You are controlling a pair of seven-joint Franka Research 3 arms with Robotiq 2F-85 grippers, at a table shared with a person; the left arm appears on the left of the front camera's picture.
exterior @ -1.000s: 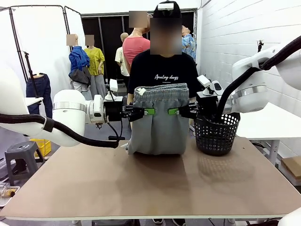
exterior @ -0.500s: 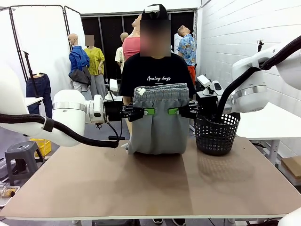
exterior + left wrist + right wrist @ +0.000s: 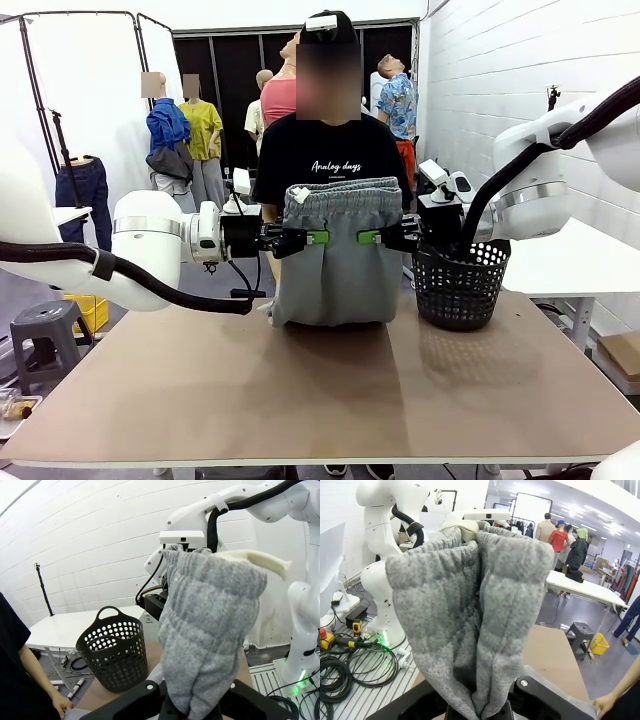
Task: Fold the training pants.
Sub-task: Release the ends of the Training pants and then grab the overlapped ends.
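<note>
Two grippers, the left gripper and the right gripper, pinch the grey pants upright over the far side of the table; it seems a fold is in hand; next you must lower both evenly.

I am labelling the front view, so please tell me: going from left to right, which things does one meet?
Grey stool → left gripper → training pants → right gripper → black mesh basket.
</note>
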